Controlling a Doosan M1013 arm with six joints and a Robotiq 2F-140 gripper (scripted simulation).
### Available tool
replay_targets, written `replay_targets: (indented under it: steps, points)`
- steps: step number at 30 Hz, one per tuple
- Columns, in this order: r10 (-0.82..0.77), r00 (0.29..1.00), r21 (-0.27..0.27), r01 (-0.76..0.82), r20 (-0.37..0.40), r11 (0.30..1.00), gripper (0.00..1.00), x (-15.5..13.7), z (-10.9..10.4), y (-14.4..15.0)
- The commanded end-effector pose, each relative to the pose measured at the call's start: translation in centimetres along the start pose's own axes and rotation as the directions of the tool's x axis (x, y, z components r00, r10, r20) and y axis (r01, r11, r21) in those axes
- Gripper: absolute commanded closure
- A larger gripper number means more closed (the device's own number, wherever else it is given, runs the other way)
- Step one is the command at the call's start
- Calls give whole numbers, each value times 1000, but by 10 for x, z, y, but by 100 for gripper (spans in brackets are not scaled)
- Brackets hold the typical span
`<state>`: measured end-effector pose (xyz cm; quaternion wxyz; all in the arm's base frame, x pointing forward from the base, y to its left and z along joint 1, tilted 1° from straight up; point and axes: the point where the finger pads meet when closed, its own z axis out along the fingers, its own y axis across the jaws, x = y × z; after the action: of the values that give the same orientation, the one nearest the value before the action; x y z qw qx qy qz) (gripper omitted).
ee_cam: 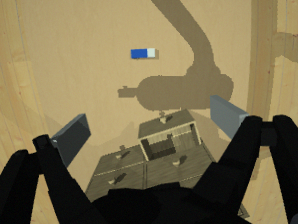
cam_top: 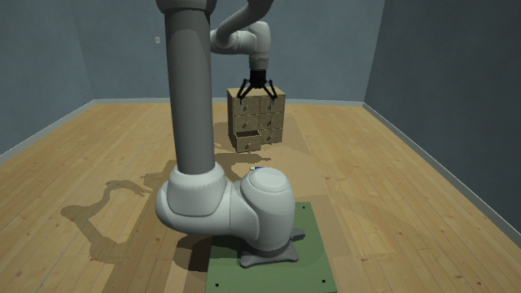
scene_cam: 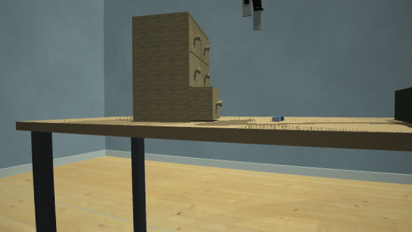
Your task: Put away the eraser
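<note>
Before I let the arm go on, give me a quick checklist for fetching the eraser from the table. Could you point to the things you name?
1. Gripper (cam_top: 257, 107) (ee_cam: 148, 115) open: ok.
2. Nothing between the fingers: ok.
3. Loose eraser (cam_top: 257, 168) (scene_cam: 277, 118) (ee_cam: 143, 53) lying on the table (scene_cam: 96, 126), away from the chest (cam_top: 231, 118) (scene_cam: 161, 67) (ee_cam: 120, 171): ok.
4. Bottom drawer (cam_top: 248, 143) (scene_cam: 202, 104) (ee_cam: 165, 125) pulled out: ok.
5. Matching eraser inside that drawer: cannot tell.
6. Gripper down at the loose eraser: not ok.

The top camera looks from high behind the green square base plate (cam_top: 313, 260), the brown wooden six-drawer chest (cam_top: 230, 118) (scene_cam: 161, 67) (ee_cam: 187, 175) well off toward twelve o'clock. The exterior camera, nearer the chest, faces its side from just above table height, chest at eleven o'clock. The wrist camera looks steeply down past the black two-finger gripper (cam_top: 257, 107) (scene_cam: 252, 22) (ee_cam: 150, 125), chest at six. Top and exterior share the chest's front.
</note>
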<state>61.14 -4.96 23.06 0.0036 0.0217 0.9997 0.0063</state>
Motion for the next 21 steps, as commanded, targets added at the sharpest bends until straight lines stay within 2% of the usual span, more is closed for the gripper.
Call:
replay_targets:
  steps: [1, 4, 6, 12, 19, 21]
  points:
    - [275, 961, 5, -276, 2, 961, 0, 12, 5, -3]
    - [314, 950, 4, -314, 2, 949, 0, 16, 6, -4]
    - [475, 880, 3, -475, 2, 880, 0, 23, 10, -5]
    - [693, 721, -8, -693, -4, 721, 0, 50, 21, -10]
    - [891, 453, -14, -892, -19, 453, 0, 84, 36, -16]
    - [891, 453, -14, -892, -19, 453, 0, 84, 36, -16]
